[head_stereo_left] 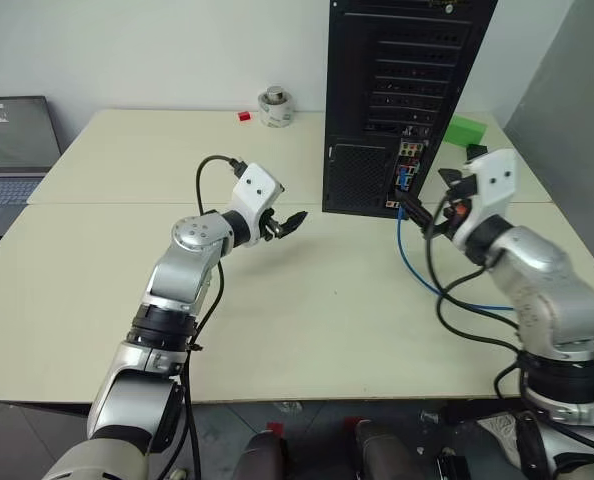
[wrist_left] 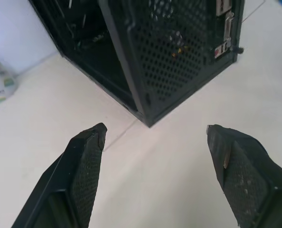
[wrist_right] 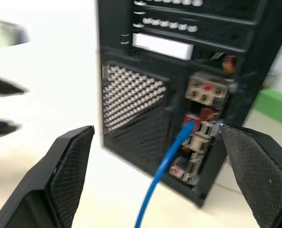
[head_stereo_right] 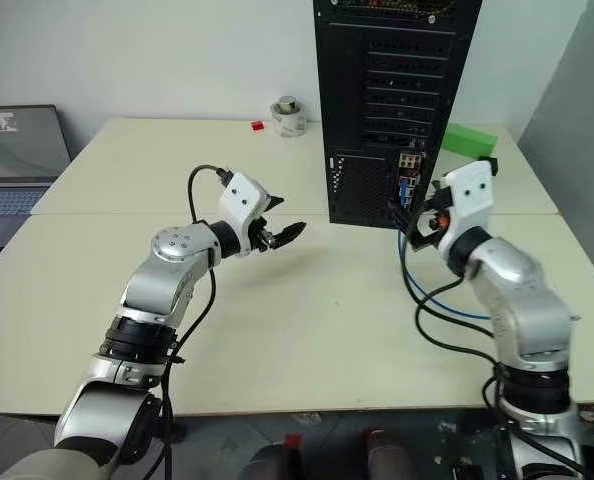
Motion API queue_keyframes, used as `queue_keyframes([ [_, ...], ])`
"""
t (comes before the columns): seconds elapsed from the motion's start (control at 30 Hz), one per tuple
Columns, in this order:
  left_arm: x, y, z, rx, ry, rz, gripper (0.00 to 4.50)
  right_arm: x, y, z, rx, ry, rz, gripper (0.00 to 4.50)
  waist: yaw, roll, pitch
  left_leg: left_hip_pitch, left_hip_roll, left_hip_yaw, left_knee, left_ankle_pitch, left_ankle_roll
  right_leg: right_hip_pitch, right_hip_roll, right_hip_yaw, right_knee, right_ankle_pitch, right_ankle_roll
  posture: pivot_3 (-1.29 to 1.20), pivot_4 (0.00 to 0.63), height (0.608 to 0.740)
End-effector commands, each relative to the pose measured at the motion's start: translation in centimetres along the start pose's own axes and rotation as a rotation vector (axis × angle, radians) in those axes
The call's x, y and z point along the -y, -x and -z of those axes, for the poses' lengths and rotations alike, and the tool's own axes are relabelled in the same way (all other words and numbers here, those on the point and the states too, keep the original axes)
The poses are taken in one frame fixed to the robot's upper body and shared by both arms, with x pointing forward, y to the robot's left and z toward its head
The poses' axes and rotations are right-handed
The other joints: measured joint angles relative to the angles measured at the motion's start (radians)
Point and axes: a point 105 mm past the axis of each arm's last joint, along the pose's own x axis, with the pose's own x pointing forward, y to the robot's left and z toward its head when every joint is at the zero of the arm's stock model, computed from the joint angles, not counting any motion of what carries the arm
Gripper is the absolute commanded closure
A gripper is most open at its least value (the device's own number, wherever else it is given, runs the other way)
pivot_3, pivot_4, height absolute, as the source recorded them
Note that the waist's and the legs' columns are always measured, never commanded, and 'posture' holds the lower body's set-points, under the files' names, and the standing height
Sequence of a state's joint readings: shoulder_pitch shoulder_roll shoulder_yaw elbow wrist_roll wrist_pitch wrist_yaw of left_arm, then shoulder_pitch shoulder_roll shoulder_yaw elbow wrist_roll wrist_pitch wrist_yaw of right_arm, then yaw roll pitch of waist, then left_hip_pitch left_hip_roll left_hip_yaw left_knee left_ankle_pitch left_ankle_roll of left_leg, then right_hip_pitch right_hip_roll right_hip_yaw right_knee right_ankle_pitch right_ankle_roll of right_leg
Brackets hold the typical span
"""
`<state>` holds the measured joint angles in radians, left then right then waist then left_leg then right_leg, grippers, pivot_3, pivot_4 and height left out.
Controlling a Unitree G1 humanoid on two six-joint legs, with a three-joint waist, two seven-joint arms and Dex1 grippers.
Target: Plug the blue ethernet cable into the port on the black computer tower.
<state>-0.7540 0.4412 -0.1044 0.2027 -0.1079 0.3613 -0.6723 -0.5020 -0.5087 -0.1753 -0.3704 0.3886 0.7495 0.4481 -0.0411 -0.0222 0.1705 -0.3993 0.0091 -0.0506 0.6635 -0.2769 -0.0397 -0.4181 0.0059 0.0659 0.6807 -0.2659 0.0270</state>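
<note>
The black computer tower (head_stereo_left: 402, 95) stands upright at the back of the table, rear face toward me. The blue ethernet cable (wrist_right: 164, 166) rises from the tabletop, and its end sits in the port (wrist_right: 192, 121) in the coloured connector strip. The cable's slack (head_stereo_left: 417, 270) trails over the table toward the right arm. My right gripper (wrist_right: 156, 129) is open a short way back from the port, one finger on either side of the cable and nothing between them held. My left gripper (head_stereo_left: 292, 222) hovers open and empty above the table, left of the tower's lower corner (wrist_left: 149, 121).
A grey laptop (head_stereo_left: 12, 150) sits at the far left edge. A white roll (head_stereo_left: 275, 107) and a small red piece (head_stereo_left: 244, 116) lie at the back, left of the tower. A green box (head_stereo_left: 467, 130) is behind it on the right. The cream table (head_stereo_left: 317, 320) spreads in front.
</note>
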Motion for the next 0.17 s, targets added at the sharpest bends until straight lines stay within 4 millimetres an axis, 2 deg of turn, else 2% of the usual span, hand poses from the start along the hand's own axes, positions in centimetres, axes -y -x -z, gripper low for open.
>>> queue_keyframes([
  [0.03,-0.95,0.34,-2.1,0.07,-0.027,0.031,0.89,0.45,1.68,-0.85,-0.01,0.047,-0.107,0.03,0.001,0.0,0.0,0.0,0.0,0.0,0.0,0.0,0.0,0.0,0.0,0.0,0.0,0.0,0.0,0.0,0.15,0.74],
  [0.17,-0.82,0.28,-2.84,0.094,-0.027,0.062,0.89,0.8,2.03,-0.28,-0.051,0.074,-0.135,0.03,0.0,0.0,0.0,0.0,0.0,0.001,0.0,0.0,0.0,0.0,0.001,0.0,0.0,0.0,0.0,0.0,0.15,0.74],
])
